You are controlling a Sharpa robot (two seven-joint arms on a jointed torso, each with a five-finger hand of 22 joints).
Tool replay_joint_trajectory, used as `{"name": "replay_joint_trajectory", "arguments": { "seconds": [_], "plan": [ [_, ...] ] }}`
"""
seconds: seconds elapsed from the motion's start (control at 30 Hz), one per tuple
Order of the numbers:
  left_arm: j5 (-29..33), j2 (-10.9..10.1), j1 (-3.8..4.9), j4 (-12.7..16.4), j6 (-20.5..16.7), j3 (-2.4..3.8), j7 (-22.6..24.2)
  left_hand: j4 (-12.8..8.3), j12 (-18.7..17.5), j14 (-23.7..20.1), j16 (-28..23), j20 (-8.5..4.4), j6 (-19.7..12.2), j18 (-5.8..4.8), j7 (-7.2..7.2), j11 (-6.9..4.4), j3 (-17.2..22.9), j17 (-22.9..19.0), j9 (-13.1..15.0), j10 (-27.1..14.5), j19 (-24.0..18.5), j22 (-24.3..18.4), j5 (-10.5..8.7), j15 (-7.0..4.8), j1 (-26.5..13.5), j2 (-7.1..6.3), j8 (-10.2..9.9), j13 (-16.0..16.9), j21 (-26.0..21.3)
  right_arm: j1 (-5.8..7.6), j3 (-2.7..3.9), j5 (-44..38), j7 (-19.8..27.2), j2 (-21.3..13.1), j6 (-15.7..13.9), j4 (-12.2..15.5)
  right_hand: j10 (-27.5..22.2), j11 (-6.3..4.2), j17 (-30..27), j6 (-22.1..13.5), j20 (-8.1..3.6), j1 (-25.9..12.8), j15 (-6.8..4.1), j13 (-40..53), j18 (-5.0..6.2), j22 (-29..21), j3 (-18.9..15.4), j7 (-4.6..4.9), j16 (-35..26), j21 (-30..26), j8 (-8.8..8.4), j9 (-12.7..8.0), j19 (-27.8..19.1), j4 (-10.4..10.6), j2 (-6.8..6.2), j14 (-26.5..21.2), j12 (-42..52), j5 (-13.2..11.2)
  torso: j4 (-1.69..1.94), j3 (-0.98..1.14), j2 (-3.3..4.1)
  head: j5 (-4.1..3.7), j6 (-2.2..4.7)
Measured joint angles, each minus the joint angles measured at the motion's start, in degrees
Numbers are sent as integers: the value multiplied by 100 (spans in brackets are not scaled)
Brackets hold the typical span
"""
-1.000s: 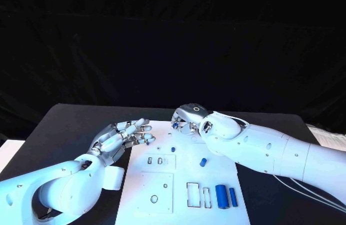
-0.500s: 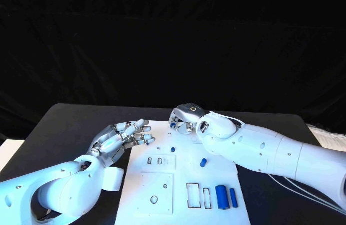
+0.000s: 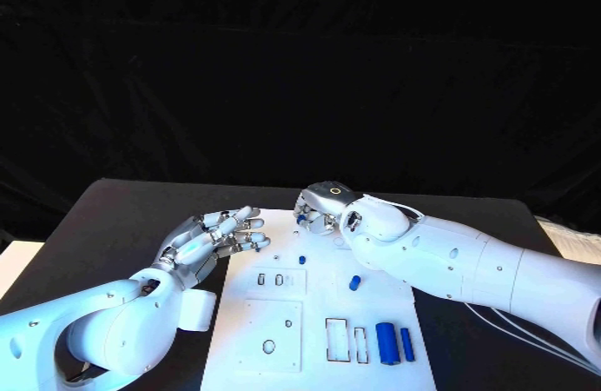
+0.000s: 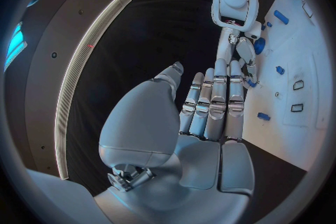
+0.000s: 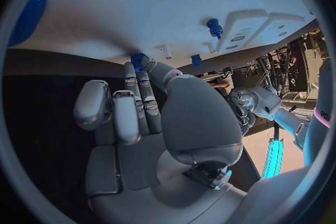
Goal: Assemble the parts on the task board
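task board [image 3: 313, 321], white plate lying flat on the black table [image 3: 113, 217], running from the near edge up between the two hands. left hand [image 3: 207, 241] hangs at the board's left edge near its far end, fingers stretched out and close together, nothing in them; in the left wrist view the fingertips [image 4: 231, 67] point toward the far corner of the board. right hand [image 3: 320, 210] sits over the board's far end, knuckles up, fingers curled down. in the right wrist view a small blue part [image 5: 137, 60] shows at the tips of its fingers, right at the board's edge; cannot tell whether it is pinched or only touched. parts counted in the head view: two long blue pieces side by side at the near right of the board, the thicker one [image 3: 386, 342] to the left of the thinner one [image 3: 407, 343]; one short blue piece [image 3: 353, 281] mid-board, well apart from both hands; one small blue peg [image 3: 300, 259] nearer the far end, between the two hands; one blue bit [image 3: 303, 221] just under the right hand. board also carries several rectangular slots and round holes. no writing or labels readable on the board or the hands.
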Motion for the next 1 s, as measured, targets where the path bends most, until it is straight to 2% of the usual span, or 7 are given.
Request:
{"name": "replay_joint_trajectory", "arguments": {
  "seconds": [0.07,0.13,0.27,0.57,0.73,0.87,1.0],
  "plan": [
    [0,-3,1,1,0,0,-2,-10,-6,0,0,0,0,0,0,0,-10,0,0,0,0,-2,0,0,0,0,0,0,0,0,0,0,0,-1,14,-18,-216,-33,-25,-278,77,-18,85,-12,2,-102,-67,61,0,-24,-20,-56,-77,73,-54,0,3,0,-1,-1,2,-1,-1],
    [0,-6,2,2,1,0,-4,-16,-25,0,0,0,0,0,0,0,-16,0,0,0,0,-6,0,0,0,0,0,0,0,-1,-1,0,-4,-10,15,-40,-660,89,-230,-618,149,-167,184,-2,2,-384,-184,139,-80,-191,-20,-146,-237,175,-322,-3,34,44,-1,-1,4,-2,1],
    [0,-8,5,2,2,0,-11,-16,-25,0,0,0,-21,0,21,0,-16,6,0,0,0,-8,0,0,0,0,-7,0,0,4,1,8,-11,-45,-26,-28,-1129,196,-469,-1010,253,-215,257,-21,4,-670,-565,204,-218,-379,-20,-189,-399,287,-517,-6,17,-7,-1,0,9,3,10],
    [1,-51,7,-6,3,0,-22,-16,-25,0,0,0,-21,0,21,0,-16,5,0,0,0,-13,0,0,0,0,-22,-1,0,-2,60,140,-11,-467,-134,420,-1048,203,-551,-890,252,-75,257,-12,4,-754,-832,213,-245,-434,6,-158,-439,480,-424,-8,72,-5,-2,7,17,6,31],
    [1,-85,9,-8,3,0,-25,-16,-48,0,-23,0,-21,0,21,0,-16,5,0,0,0,-13,0,0,0,0,-22,-5,0,20,147,331,-23,-904,-146,799,-668,131,-371,-717,226,-45,252,28,4,-542,-844,157,-131,-307,24,-144,-324,546,-394,-5,204,108,-20,10,18,-6,49],
    [1,-117,13,-4,4,0,-28,-16,-48,0,-23,0,-21,0,21,0,-16,4,0,0,0,-13,0,0,0,0,-22,-4,0,77,197,635,-92,-1339,-110,1144,21,49,200,-657,151,-60,73,183,4,-5,-824,107,208,15,24,-153,-14,679,-408,1,531,318,-49,13,16,-15,55],
    [1,-123,16,-3,5,0,-32,-16,-48,0,-23,0,-21,-1,21,0,-16,9,0,0,0,-13,0,0,0,0,-22,-4,0,123,223,992,-261,-1728,55,1346,1009,-253,668,-841,-39,-290,-87,617,-90,551,-1137,-79,494,349,1,-173,266,867,-640,0,1050,492,-76,20,14,-34,57]
  ]
}}
